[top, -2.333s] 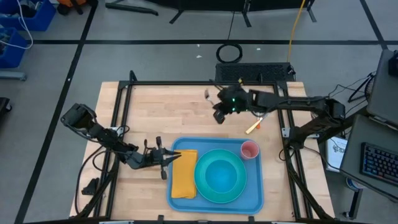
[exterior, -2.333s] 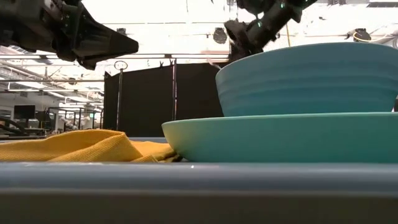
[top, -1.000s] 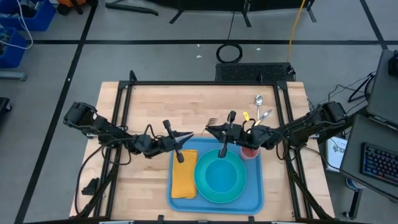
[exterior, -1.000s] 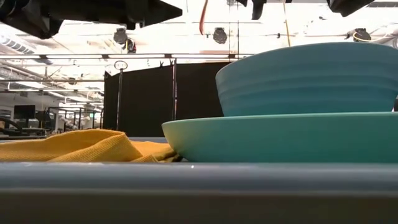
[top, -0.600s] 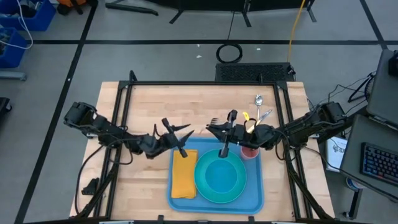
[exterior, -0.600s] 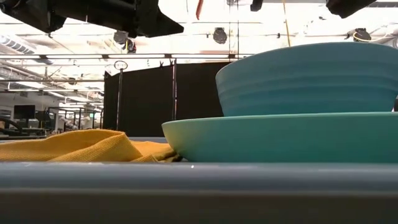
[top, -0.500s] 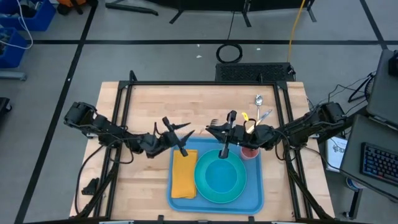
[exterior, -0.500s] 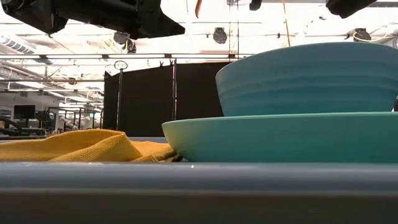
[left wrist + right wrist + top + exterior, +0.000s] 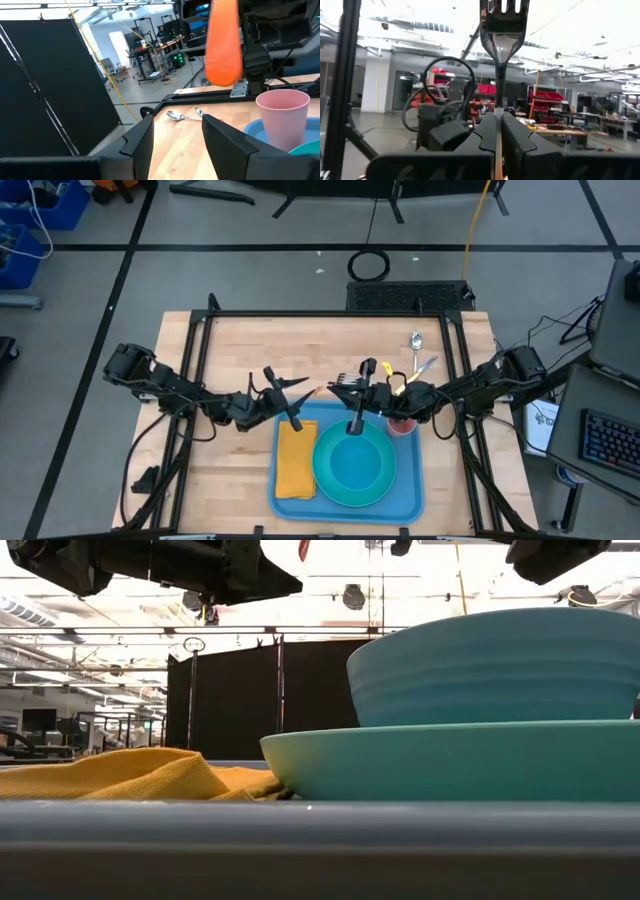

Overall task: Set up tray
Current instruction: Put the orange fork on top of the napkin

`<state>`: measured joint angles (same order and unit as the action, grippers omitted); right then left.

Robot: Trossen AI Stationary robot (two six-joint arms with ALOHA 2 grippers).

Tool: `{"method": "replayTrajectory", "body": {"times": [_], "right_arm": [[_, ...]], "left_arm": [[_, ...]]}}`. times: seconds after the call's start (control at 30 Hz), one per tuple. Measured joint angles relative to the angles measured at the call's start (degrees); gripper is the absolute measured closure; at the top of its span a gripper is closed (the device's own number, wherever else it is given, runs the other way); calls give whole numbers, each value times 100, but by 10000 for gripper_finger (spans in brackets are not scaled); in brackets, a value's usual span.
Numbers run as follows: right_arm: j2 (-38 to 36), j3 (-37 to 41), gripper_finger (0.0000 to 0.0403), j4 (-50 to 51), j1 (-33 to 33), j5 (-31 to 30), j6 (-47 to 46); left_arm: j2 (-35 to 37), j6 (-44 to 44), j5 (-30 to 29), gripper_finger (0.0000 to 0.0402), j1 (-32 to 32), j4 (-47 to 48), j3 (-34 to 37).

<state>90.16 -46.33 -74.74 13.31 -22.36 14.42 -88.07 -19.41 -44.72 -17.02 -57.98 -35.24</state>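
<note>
The blue tray (image 9: 415, 500) lies near the table's front edge. It holds a folded yellow cloth (image 9: 295, 460), a teal plate (image 9: 328, 480) with a blue bowl (image 9: 355, 465) in it, and a pink cup (image 9: 401, 423). Over the tray's far edge, my right gripper (image 9: 338, 388) is shut on a fork (image 9: 502, 20) with an orange handle (image 9: 222, 45). Facing it from the left, my left gripper (image 9: 303, 391) stands open close in front of the handle, with nothing between its fingers (image 9: 142, 142). My right gripper pinches the fork's thin metal neck (image 9: 498, 107) between its two fingers, just below the tines. The fingers come from the table's right, slanting a little upward, and lie across the fork. The fork stands about upright and clear of the tray, tines up and orange handle (image 9: 222, 75) hanging below.
A spoon (image 9: 415, 340) and a yellow-handled utensil (image 9: 408, 370) lie on the wood at the far right, beyond the cup. A black frame (image 9: 300, 313) borders the table. Bare wood lies to the left of the tray and behind both grippers.
My left gripper has opened its fingers and turned a little, rising and moving away to the tray's far left corner. My right gripper has tipped its fingers somewhat upward with the fork still in them. The things on the tray have kept still.
</note>
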Motion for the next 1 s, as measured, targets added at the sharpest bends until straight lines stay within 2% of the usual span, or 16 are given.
{"method": "replayTrajectory", "body": {"times": [0.33,0.47,0.63,0.73,1.0], "right_arm": [[457,-227,403,-63,-176,-9,-135],[620,-413,403,-52,-171,-210,-139],[633,-424,403,-29,-171,-402,-171],[633,-426,403,-37,-169,-604,-151],[633,-426,403,-21,-169,-556,-244]], "left_arm": [[0,2,154,236,0,-9,0],[0,28,15,236,-4,-8,0],[0,25,-436,236,-39,-8,0],[0,28,-451,236,-42,-6,0],[0,15,-440,236,-42,-7,0]]}}
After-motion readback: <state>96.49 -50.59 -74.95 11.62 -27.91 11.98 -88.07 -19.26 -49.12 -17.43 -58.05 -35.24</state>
